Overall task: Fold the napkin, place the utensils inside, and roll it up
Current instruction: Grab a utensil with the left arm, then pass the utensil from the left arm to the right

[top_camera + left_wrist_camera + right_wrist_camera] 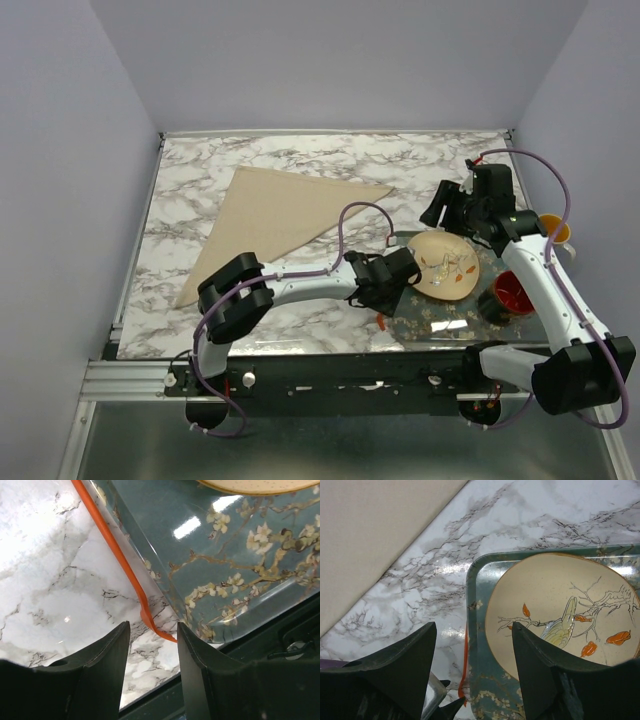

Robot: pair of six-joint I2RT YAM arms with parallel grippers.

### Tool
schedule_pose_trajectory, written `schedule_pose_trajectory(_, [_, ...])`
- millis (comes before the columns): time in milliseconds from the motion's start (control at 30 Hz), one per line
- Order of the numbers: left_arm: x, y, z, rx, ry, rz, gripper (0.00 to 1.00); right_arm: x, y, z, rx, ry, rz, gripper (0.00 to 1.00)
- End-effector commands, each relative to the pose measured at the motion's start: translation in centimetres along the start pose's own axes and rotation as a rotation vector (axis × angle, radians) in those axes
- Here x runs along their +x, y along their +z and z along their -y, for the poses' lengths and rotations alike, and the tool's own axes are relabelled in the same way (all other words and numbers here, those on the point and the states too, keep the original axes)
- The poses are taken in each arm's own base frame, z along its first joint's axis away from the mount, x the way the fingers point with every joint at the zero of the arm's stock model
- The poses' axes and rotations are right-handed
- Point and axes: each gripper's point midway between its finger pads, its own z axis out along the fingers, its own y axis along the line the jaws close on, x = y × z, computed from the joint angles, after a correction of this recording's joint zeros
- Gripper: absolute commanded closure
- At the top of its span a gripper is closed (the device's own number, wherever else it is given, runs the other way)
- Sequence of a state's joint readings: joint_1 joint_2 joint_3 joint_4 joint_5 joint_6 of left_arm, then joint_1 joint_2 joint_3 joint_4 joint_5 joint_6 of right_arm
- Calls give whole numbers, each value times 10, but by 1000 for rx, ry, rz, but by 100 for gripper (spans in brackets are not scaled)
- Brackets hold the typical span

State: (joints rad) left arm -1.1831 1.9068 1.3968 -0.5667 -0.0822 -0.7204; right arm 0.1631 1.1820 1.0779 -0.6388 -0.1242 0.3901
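Top external view: you will find the napkin lying flat on the marble desk, left of centre and folded into a triangle. It is well apart from the right arm. At the near right, a teal blossom-print tray carries a tan plate painted with a bird and orange leaves. A red cup stands just right of the plate. An orange cup sits farther right, by the right arm.

Left wrist view: the orange utensil lies on the desk, not on the tray. It runs along just beside the tray's left edge. Its near end curves in between the fingers of your left claw. The jaws stand partly apart, one on each side of that end, with bare marble showing on the left side. The tip reaches right up to the other finger, and you cannot tell from this view whether it touches. Nothing is clamped and the utensil rests on the desk.

Right wrist view: your right claw hangs above the tray's far left corner with its jaws wide apart and nothing between them. Below it you see the plate's rim and the napkin's edge at upper left. A sliver of the utensil shows beside the tray.
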Motion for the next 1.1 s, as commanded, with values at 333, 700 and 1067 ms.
schedule_pose_trajectory(333, [11,22,-16,-66,9,-50,51,5,-3,2,-13,-24,1,29])
schedule_pose_trajectory(700, [14,2,-56,-71,-31,-40,100,18,7,-17,-161,-74,-25,12])
schedule_pose_trajectory(1067, [7,-112,-76,545,-96,6,100,69,10,-126,-785,-84,-225,7])
